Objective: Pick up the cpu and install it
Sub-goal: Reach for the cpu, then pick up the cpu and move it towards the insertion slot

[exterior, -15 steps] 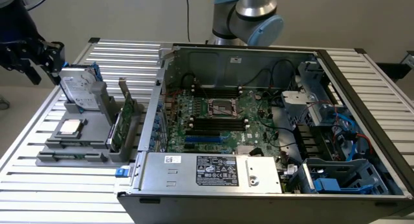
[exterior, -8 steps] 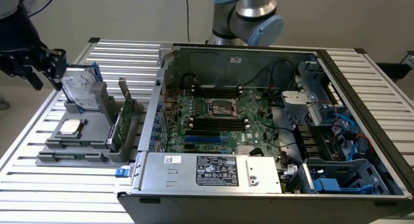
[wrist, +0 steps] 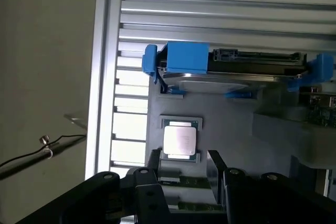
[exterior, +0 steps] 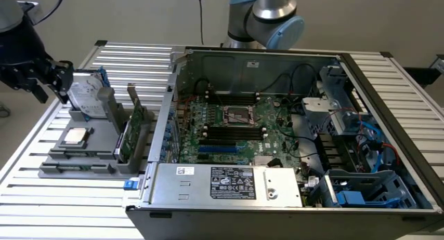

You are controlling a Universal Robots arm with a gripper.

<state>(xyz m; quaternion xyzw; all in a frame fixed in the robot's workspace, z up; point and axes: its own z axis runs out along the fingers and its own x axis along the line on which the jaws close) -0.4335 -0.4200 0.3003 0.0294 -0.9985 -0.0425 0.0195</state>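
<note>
CPU lies flat in its square recess on the grey tray, below and just ahead of my end effector, with nothing touching it. In the wrist view it shows through the gap between the two fingers, nearly centred. The chip is square, so it has no long axis to line up, and its edges look roughly parallel to the fingers. The end effector is open and empty, hanging well above the tray. The hard drive stands on edge just beyond the CPU, close to the end effector's line of approach. The socket is well away inside the case, past the tray from the end effector. The tray rests on the slatted counter. I judge the pick not yet begun; what matters is that the chip lies straight down between the fingers.
</note>
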